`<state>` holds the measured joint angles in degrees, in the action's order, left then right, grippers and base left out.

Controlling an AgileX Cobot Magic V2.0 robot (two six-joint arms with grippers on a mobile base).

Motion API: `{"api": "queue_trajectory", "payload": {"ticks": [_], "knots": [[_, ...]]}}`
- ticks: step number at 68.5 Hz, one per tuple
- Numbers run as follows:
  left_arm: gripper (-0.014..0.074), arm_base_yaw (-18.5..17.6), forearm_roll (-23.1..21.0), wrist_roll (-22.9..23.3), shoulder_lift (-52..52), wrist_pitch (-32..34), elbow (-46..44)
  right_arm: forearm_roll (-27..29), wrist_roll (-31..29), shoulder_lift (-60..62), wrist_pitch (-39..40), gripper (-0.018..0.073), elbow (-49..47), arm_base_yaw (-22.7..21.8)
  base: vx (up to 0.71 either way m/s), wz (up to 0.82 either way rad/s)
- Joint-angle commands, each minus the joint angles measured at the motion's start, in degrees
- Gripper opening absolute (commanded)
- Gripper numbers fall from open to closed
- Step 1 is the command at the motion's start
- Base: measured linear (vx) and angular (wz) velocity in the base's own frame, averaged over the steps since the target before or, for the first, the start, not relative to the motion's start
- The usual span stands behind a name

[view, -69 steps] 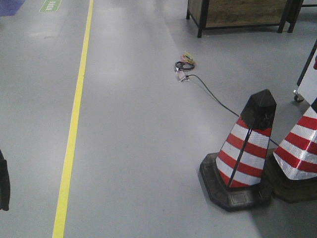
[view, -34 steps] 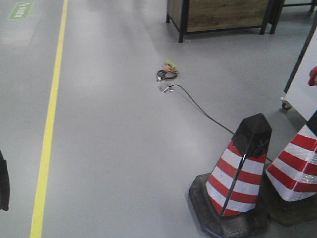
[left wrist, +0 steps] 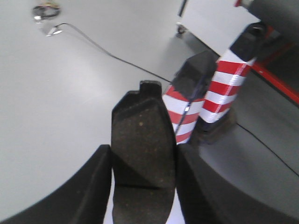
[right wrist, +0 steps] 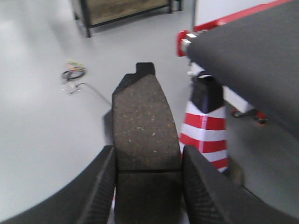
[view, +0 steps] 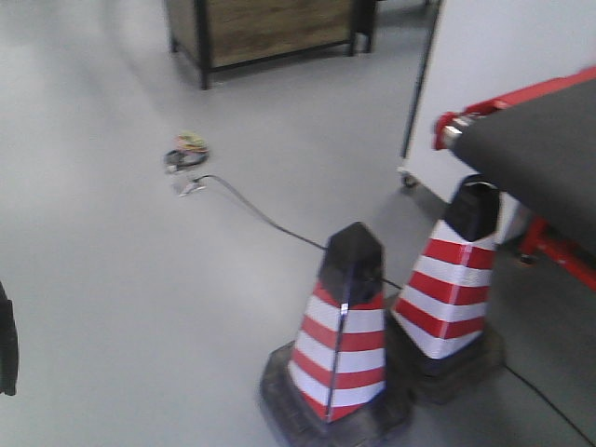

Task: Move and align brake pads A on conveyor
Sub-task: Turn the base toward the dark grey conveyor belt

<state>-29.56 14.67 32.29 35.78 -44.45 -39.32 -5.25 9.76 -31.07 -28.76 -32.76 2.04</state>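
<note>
The front view has swung right since a second ago, and the conveyor (view: pixel 545 140) now shows at two o'clock, so drop-off is nearing. The left pincer (left wrist: pixel 144 161) is clamped on a brake pad (left wrist: pixel 142 135), the right pincer (right wrist: pixel 148 161) on a second pad (right wrist: pixel 145 116). Striped cones (view: pixel 340 326) at five o'clock and a floor cable (view: pixel 261 216) lie between — steer round them.

The left pincer (left wrist: pixel 144 161) gripped a brake pad (left wrist: pixel 141 133) between its two black fingers (left wrist: pixel 96 186), the pad jutting out ahead of them above the grey floor (left wrist: pixel 56 107). Just past the pad's right edge stood two red-and-white cones (left wrist: pixel 187 105), one behind the other. Far ahead to the left, a black cable (left wrist: pixel 112 55) trailed across the floor.
</note>
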Motion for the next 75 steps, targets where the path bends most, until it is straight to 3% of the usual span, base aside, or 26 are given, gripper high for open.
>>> {"api": "queue_trajectory", "payload": {"ticks": [1, 75], "knots": [[0.0062, -0.35, 0.86, 0.22, -0.10, 4.53, -1.63, -0.38, -0.34, -0.09, 5.09, 0.0033, -1.68, -0.25, 0.18, -0.71], [0.0062, -0.35, 0.86, 0.22, -0.11, 4.62, -1.63, -0.38, -0.34, -0.09, 5.18, 0.0033, -1.68, -0.25, 0.18, -0.69]]}}
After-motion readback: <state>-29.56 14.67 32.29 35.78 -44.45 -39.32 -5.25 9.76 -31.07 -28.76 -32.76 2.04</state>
